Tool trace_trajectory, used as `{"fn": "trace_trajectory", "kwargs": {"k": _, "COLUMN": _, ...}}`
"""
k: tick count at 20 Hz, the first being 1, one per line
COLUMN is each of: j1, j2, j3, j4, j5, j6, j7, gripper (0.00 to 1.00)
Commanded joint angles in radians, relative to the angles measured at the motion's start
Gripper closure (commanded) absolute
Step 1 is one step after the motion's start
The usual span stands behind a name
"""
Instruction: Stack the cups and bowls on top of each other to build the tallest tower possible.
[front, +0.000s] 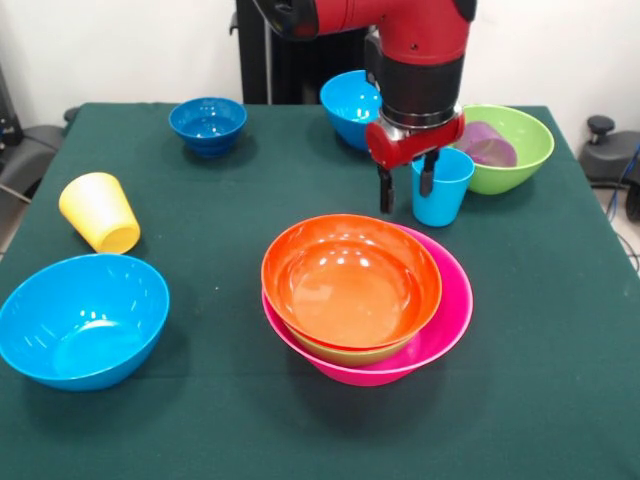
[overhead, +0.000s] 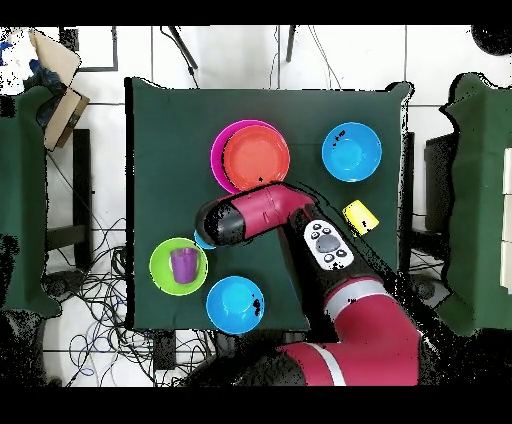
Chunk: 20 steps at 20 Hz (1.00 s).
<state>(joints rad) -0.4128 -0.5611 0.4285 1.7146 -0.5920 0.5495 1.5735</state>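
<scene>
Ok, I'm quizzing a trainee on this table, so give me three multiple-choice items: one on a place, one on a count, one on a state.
1. Where is the purple cup? A in the orange bowl; B on the cloth; C in a lime-green bowl.
2. How many sky-blue bowls? A two; B one; C four.
3. The yellow cup is: A upright; B on its side; C inside a bowl.
Answers: C, it sits in that bowl; A, one near, one far; B, it lies tipped over.
</scene>
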Motion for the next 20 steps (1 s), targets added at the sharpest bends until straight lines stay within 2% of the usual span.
{"fn": "trace_trajectory", "kwargs": {"k": 1, "j1": 0.026, "j2": 0.050, "j3": 0.009, "j4": -0.071, "j5": -0.089, "j6": -0.035, "j7": -0.038, "gripper": 0.00}}
{"fn": "trace_trajectory", "kwargs": {"k": 20, "j1": 0.007, "j2": -0.062, "j3": 0.036, "j4": -0.009, "j5": -0.036, "j6": 0.042, "j7": -0.054, "gripper": 0.00}}
